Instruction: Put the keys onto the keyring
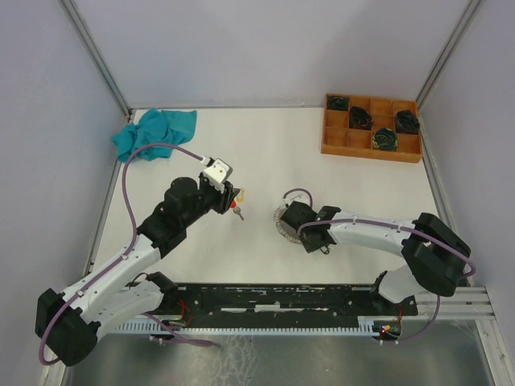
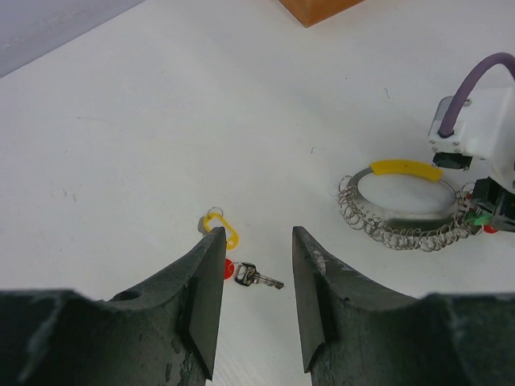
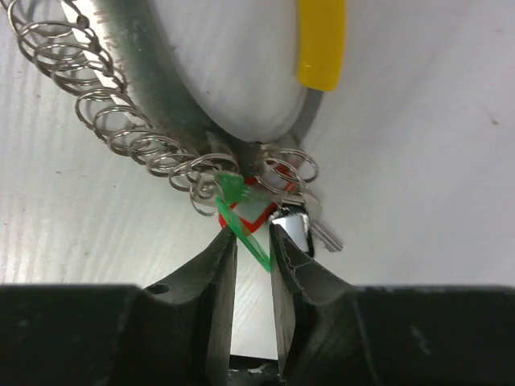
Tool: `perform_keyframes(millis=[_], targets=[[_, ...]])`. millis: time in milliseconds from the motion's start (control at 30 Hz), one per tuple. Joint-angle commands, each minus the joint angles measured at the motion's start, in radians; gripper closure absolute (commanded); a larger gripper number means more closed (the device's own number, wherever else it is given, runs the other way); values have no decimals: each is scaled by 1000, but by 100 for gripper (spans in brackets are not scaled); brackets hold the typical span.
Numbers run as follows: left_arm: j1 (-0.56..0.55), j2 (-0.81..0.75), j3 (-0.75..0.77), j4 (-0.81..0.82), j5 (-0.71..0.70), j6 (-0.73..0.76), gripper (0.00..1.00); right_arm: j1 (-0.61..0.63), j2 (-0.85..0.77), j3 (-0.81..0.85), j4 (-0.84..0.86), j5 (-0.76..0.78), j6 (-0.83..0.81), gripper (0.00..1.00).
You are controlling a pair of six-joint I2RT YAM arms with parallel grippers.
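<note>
The keyring [image 1: 280, 226] lies mid-table, a silvery ribbed ring [image 2: 400, 233] with a long yellow tag [image 2: 405, 168]. My right gripper [image 1: 285, 215] is low at its edge. In the right wrist view my right gripper [image 3: 253, 241] is closed to a narrow gap on a green tag [image 3: 244, 231]. A red tag [image 3: 256, 207] and a metal key [image 3: 312, 227] hang there on the ring [image 3: 153, 88]. My left gripper [image 2: 257, 241] is open and empty above a loose key [image 2: 259, 277] with a red tag [image 2: 228, 269] and a pale yellow tag [image 2: 222, 230].
A wooden tray [image 1: 330, 138] with black round coils [image 1: 384, 139] stands at the back right. A teal cloth [image 1: 153, 133] lies at the back left. The right arm's wrist [image 2: 475, 129] stands over the keyring's right side.
</note>
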Motion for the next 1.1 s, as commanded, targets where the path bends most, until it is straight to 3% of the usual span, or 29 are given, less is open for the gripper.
perform_keyframes(millis=[0,267,467,633,1067], targets=[[3,-2,5,21,-15,30,55,-1,-86,7,-81,148,79,71],[3,5,10,19,0,27,54,-29,-160,-2,-111,187,100,72],[4,10,11,17,1,24,55,-27,-187,10,24,-33,-28,68],[4,14,11,17,2,24,55,-23,-137,12,94,-115,-52,66],[4,21,13,17,9,24,55,12,4,54,136,-62,-28,64]])
